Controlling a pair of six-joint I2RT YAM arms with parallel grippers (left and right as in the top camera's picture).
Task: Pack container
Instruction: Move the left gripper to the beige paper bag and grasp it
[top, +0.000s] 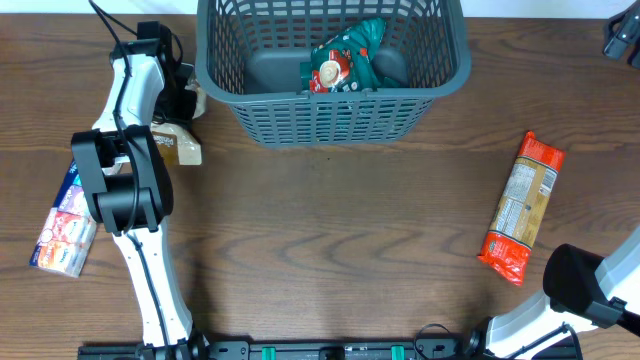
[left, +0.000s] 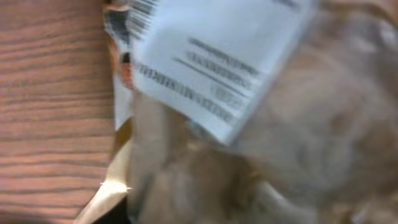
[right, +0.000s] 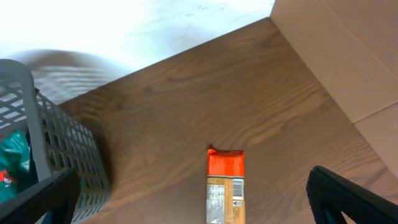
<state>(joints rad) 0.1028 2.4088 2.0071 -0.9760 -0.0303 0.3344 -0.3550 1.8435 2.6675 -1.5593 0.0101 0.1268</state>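
The dark grey lattice container (top: 330, 110) stands at the back centre and holds a green and red packet (top: 345, 60). Its corner also shows in the right wrist view (right: 56, 143). My left gripper (top: 186, 100) is left of the container, shut on a tan packet with a white label (top: 180, 148). That packet fills the left wrist view (left: 261, 124), blurred, and hides the fingers. My right gripper (right: 191, 180) is open and empty, above an orange packet (right: 225, 186) that lies on the table at the right (top: 522, 205).
A pink and white packet (top: 65, 220) lies at the left, beside the left arm's elbow (top: 120, 180). The right gripper shows at the far right edge of the overhead view (top: 622, 38). A cardboard surface (right: 348, 56) is at the right of the right wrist view.
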